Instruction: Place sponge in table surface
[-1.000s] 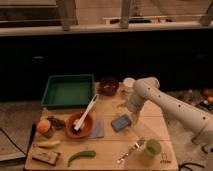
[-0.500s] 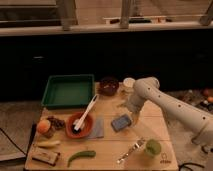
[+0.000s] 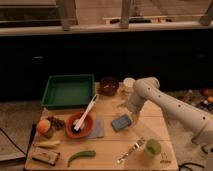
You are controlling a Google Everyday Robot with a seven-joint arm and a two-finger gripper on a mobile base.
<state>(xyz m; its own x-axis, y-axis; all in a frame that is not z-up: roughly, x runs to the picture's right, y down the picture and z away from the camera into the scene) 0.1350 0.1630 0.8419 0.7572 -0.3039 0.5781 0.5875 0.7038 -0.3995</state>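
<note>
Right of centre in the camera view, the sponge (image 3: 121, 122) lies flat on the table surface (image 3: 107, 144), between the grey cloth (image 3: 97, 128) and the gripper (image 3: 134, 117). The gripper hangs just beside the sponge's right edge, fingers apart, holding nothing. The placing looks done. A clean finish would be a straight lift, so neither finger drags the sponge toward the red bowl (image 3: 80, 125).

The blue-grey sponge (image 3: 121, 122) is laid flat on the tan table (image 3: 107, 143), right of centre. The gripper (image 3: 133, 116) is held beside its far right corner, jaws apart.
</note>
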